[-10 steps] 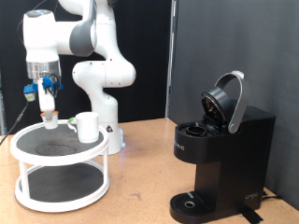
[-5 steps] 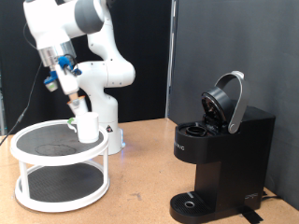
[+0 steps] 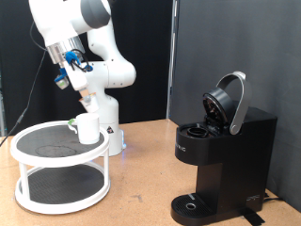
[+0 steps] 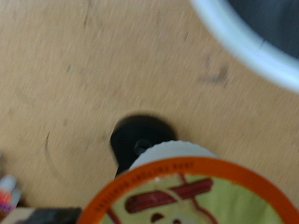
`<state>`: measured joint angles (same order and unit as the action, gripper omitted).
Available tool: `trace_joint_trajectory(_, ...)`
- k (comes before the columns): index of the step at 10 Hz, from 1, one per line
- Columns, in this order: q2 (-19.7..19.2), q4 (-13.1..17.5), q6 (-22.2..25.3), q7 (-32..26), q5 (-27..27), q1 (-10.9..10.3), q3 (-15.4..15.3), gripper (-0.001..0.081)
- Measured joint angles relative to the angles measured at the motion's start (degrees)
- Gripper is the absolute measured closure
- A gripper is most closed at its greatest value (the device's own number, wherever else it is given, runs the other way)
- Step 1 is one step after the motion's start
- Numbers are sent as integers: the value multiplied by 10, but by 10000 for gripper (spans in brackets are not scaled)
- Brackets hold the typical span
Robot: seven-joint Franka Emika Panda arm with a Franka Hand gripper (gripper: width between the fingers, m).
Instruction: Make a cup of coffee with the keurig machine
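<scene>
My gripper [image 3: 79, 85] is raised above the white two-tier rack [image 3: 28, 193], at the exterior view's upper left, in front of the arm's white base. In the wrist view a coffee pod [image 4: 182, 191] with an orange-rimmed printed lid sits close under the camera, held over the brown tabletop. The cup [image 3: 88, 128], a white mug, stands on the rack's top tier. The keurig machine [image 3: 221, 155] stands at the exterior view's right with its lid [image 3: 229, 102] hinged up and the pod chamber open.
The rack's white rim [image 4: 248, 42] and the machine's black drip tray show in the wrist view. A black panel stands behind the machine.
The gripper has lifted off the rack's top tier with the pod and moved up and towards the exterior view's right. The mug and the machine have not moved.
</scene>
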<state>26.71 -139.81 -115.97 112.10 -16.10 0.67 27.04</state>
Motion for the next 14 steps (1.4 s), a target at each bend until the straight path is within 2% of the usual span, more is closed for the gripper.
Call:
trace_joint_trajectory(2, -14, 29, 26, -1, -65, -30, 0, 421)
trace_joint_trajectory(5, -32, 61, 34, 4, -100, -67, -16, 421)
trace_joint_trajectory(7, -44, 75, 26, 34, -101, -72, -38, 421)
trace_joint_trajectory(9, -44, 74, 26, 31, -109, -72, -36, 421)
trace_joint_trajectory(10, -44, 74, 23, 30, -133, -74, -37, 421)
trace_joint_trajectory(12, -50, 80, 22, 32, -191, -92, -41, 421)
trace_joint_trajectory(14, -66, 97, 23, 45, -211, -108, -57, 421)
